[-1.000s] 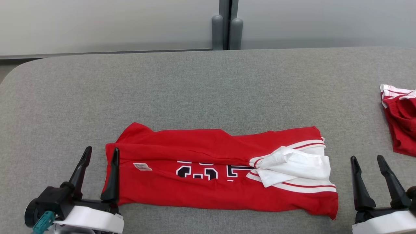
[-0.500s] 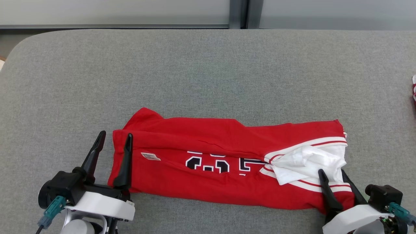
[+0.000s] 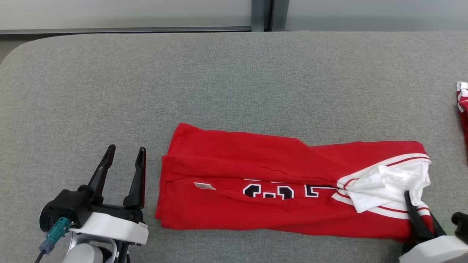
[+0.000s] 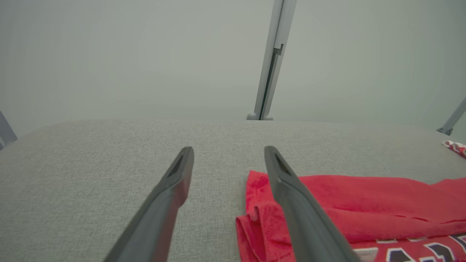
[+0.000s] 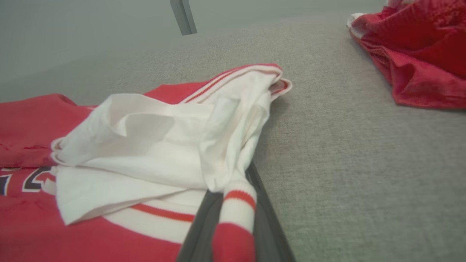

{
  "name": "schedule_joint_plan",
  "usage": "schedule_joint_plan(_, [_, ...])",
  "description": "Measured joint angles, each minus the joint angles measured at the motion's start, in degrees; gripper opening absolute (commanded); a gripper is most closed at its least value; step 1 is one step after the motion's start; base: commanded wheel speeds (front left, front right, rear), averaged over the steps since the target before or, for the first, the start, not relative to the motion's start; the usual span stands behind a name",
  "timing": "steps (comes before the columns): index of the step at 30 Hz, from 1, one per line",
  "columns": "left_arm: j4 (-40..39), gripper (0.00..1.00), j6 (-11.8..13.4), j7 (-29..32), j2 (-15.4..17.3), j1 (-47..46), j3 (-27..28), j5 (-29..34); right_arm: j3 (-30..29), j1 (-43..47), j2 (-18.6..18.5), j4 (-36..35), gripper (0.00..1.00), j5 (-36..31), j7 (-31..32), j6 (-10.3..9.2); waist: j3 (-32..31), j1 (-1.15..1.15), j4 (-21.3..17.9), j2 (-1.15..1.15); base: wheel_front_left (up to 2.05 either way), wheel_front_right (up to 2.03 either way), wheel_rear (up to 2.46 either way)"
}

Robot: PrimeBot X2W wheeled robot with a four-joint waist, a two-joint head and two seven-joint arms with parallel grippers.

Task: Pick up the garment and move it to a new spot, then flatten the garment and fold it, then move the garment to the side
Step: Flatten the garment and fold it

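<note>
Left gripper (image 4: 228,150) spread wide, red garment (image 4: 364,198) beside

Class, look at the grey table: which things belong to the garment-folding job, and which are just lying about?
Belongs to the job:
folded red garment
right claw, shut on its striped corner
left claw, open beside its other end
grey table underneath

Just lying about:
second red garment at the table's far right
grey post behind the table

Grey fabric worktop (image 3: 234,80); red-and-white cloth (image 3: 463,109), perhaps clothing, at right edge; grey post (image 3: 261,14) top centre.
</note>
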Motion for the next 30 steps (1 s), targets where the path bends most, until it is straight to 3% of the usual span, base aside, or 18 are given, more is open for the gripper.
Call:
schedule_joint_plan(5, [-0.47,1.00,-0.23,0.00,-0.33,-0.04,0.77,0.15,-2.40,1.09,-3.15,-3.56,0.00,-1.03,1.12,-0.01,-0.38,0.00,-0.49,0.00,0.00,0.00,0.00])
schedule_joint_plan(9, [-0.55,1.00,-0.47,0.00,-0.78,-0.04,1.23,0.45,-1.37,0.81,-4.88,-10.35,0.00,-3.20,2.92,-0.02,-0.83,0.00,-0.84,0.00,0.00,0.00,0.00])
schedule_joint_plan(14, [0.32,1.00,-0.82,-0.01,-1.25,0.02,1.16,0.63,4.52,-1.81,-4.19,-21.43,0.00,-7.23,9.05,-0.03,-2.08,0.00,-0.93,0.00,0.00,0.00,0.00])
schedule_joint_plan(18, [0.69,1.00,-1.40,-0.03,-1.93,-0.21,0.82,0.71,12.44,-4.37,-1.15,-24.65,0.00,-6.65,12.38,-0.08,-2.77,0.00,0.28,0.00,0.00,0.00,0.00])
schedule_joint_plan(23, [0.92,1.00,-1.81,-0.10,-2.90,-1.24,0.66,1.14,21.84,-9.77,3.27,-19.80,0.00,-2.94,12.76,-0.09,-2.97,0.00,2.77,0.00,0.00,0.00,0.00])
schedule_joint_plan(30, [1.88,1.00,-2.75,-0.10,-4.00,-1.88,0.67,1.65,29.73,-15.71,9.10,-5.86,0.00,2.69,9.50,-0.08,-2.39,0.00,6.42,0.00,0.00,0.00,0.00])
